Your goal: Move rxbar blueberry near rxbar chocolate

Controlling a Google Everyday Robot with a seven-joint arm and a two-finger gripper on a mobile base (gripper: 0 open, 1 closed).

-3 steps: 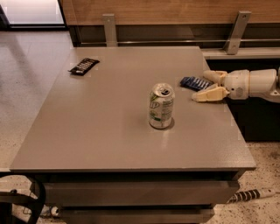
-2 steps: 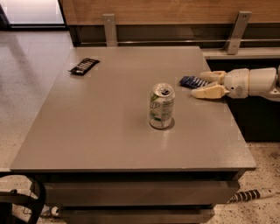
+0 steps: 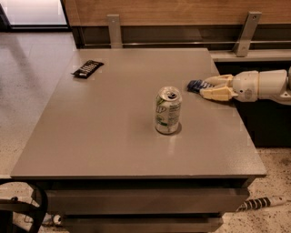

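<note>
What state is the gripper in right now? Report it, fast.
Gripper: at the right edge of the table, by the rxbar blueberry; closed.

The gripper point(image 3: 205, 88) sat low over the right edge of the table point(image 3: 91, 136), at the rxbar blueberry point(image 3: 194, 85). 1 upright can point(image 3: 168, 110) stood near it, toward the front and left, as the tall obstacle. Behind the can, a bare strip of tabletop ran leftward to the flat rxbar chocolate point(image 3: 87, 68) at the far left corner. 2 metal brackets point(image 3: 114, 31) and a wooden wall point(image 3: 182, 11) closed off the far side.
</note>
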